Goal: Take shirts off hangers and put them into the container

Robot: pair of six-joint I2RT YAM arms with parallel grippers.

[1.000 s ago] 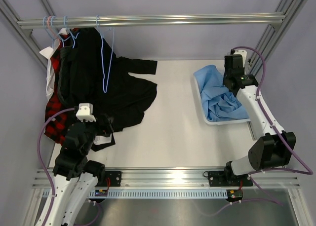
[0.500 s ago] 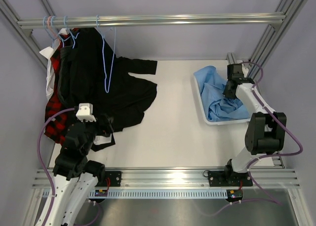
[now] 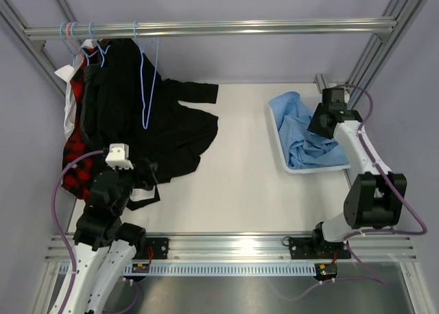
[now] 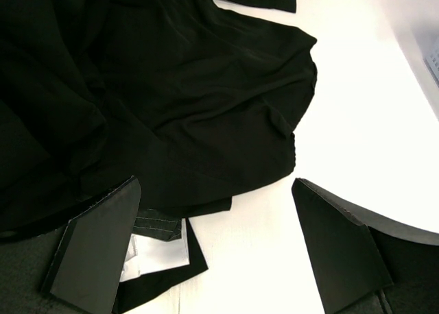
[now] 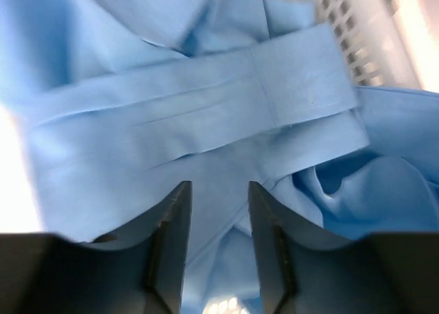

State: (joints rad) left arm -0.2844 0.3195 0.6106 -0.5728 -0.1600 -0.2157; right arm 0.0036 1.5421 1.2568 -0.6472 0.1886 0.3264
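1. Top external view: the blue shirt (image 3: 305, 132) lies bunched in the white basket (image 3: 312, 168) at the right of the table (image 3: 240, 184). One fold seems to drape over the basket's far left rim.
2. The right gripper (image 5: 218, 187) sits low over that shirt. The right wrist view shows its 2 fingers a little apart, with blue cloth beyond the gap and nothing pinched between them.
3. The left gripper (image 4: 216, 184) hovers empty, its fingers spread wide, just above the hem of the black shirt (image 4: 171, 88), which trails from the rail (image 3: 240, 28) onto the table.
4. The step in hand looks like letting go of the blue shirt in the basket. To do it well, spread the right fingers fully before rising. Then lift straight up, so no fold catches on a fingertip and gets dragged out.
5. The draped fold likely deserves a nudge inward, since loose cloth on a rim may slide out.
6. Not yet done: the black shirt, a plaid shirt (image 3: 77, 160) and a white shirt (image 3: 68, 94) hang at the rail's left end on their hangers (image 3: 72, 36). 1 bare hanger (image 3: 145, 88) hangs in front.
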